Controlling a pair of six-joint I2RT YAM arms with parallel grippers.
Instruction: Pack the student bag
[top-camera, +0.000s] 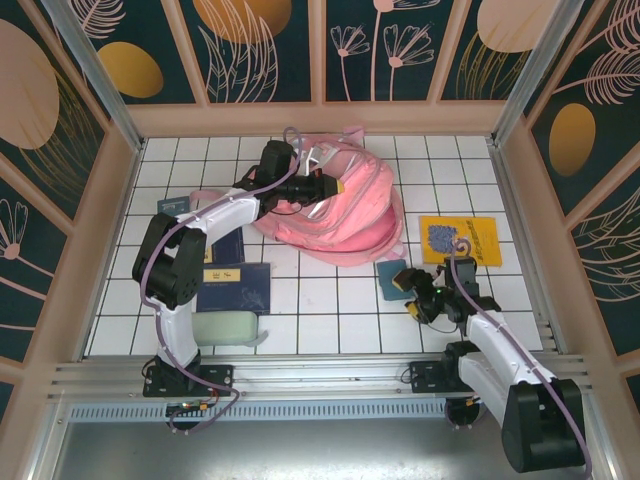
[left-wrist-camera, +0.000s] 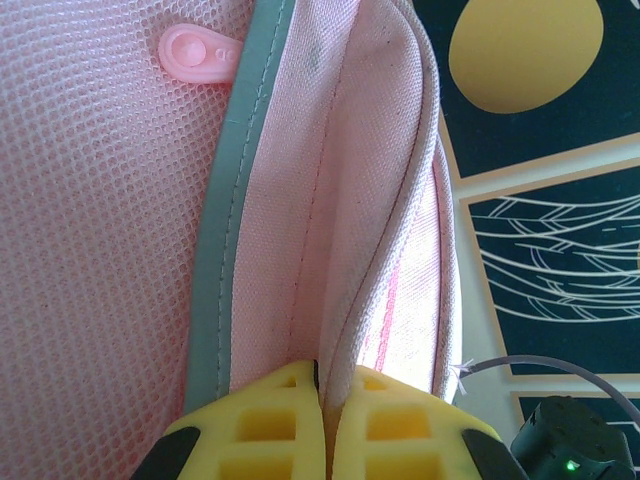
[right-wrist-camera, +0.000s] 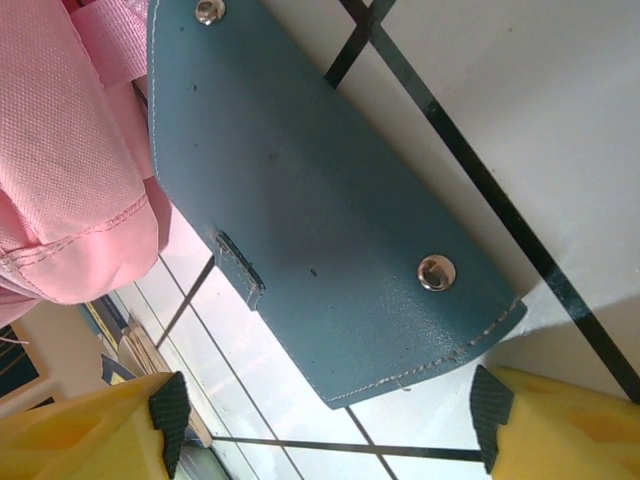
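The student bag (top-camera: 350, 215) is a big pink backpack lying on the white tiled table at the back centre. My left gripper (top-camera: 335, 187) is shut on a fold of its pink fabric rim (left-wrist-camera: 390, 200), with the yellow fingers (left-wrist-camera: 270, 420) pressed together beside the grey trim and mesh. A teal leather pouch (right-wrist-camera: 330, 220) with two metal snaps lies flat on the tiles beside a pink strap (right-wrist-camera: 70, 150). My right gripper (right-wrist-camera: 330, 420) hovers over it, open. The pouch's (top-camera: 386, 272) rounded edge sits just ahead of the two black pads (right-wrist-camera: 490, 415), and nothing is between them.
A yellow book (top-camera: 460, 240) with a purple figure lies at the right. Dark blue books (top-camera: 235, 288) and a pale green case (top-camera: 225, 328) sit at the front left, and a small blue book (top-camera: 172, 205) farther back. Patterned walls enclose the table.
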